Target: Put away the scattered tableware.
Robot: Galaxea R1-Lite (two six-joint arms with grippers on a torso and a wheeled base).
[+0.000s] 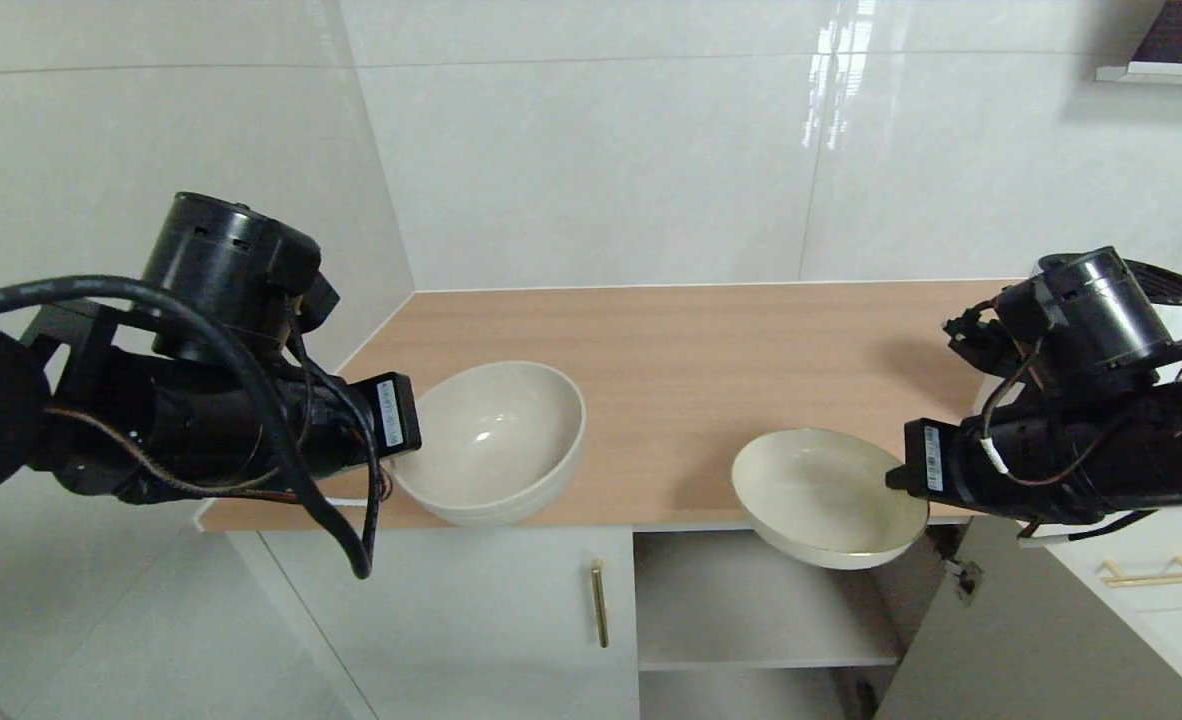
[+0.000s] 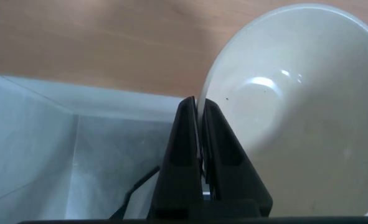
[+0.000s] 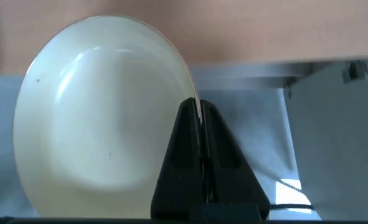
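Tiled wall (image 1: 601,150): white and glossy, behind and to the left of the counter.
Countertop (image 1: 731,340): light wood, running along the wall.
Cabinet (image 1: 471,620): white, under the counter; left door shut, compartment beside it open with a shelf (image 1: 766,662) inside; right door (image 1: 1001,640) swung outward.
Deep bowl (image 1: 496,435): cream, tipped on its side at the counter's front left edge, above the shut door; pinched by the rim; contact with the counter not clear.
Shallow dish (image 1: 821,490): cream, tilted, held in the air just in front of the counter edge, above the open compartment.
Left gripper (image 2: 199,109): closed down to a narrow slit, clamping the deep bowl's rim, one finger inside and one outside.
Right gripper (image 3: 199,112): likewise nearly closed, fingers pinching the shallow dish's rim at its right side.
Door handle (image 1: 599,602): slim, gold, upright on the shut door near its right edge.
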